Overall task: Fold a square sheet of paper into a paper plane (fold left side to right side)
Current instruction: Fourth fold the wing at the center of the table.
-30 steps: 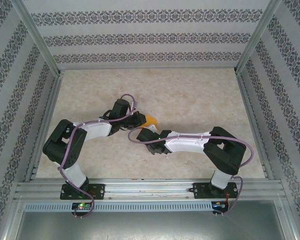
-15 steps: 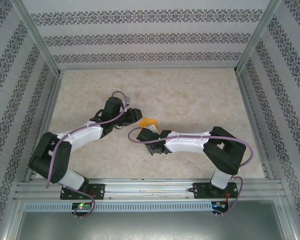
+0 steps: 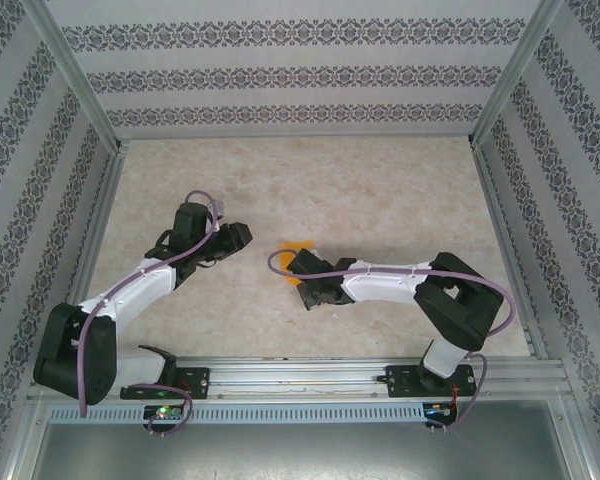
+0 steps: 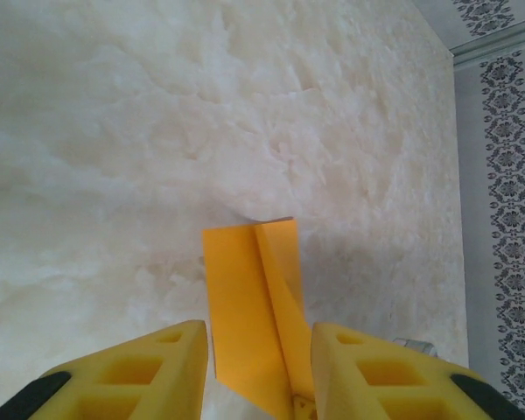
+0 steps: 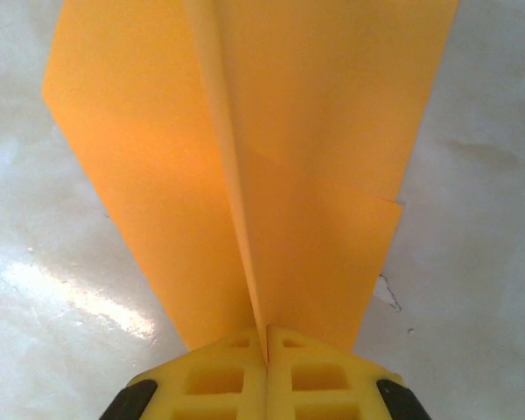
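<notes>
Paper plane (image 5: 271, 157) pinched at narrow end, probably nose, by right gripper (image 5: 264, 337), jaws pressed together on centre crease. Long axis runs straight ahead of them. Left gripper (image 4: 258, 337) spread, empty; plane ahead, apart. Right arm nearer.

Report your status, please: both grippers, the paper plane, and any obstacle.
Right gripper shut on the paper plane, at its centre fold. Left gripper open, apart from it. Nothing in the way on the table.
</notes>
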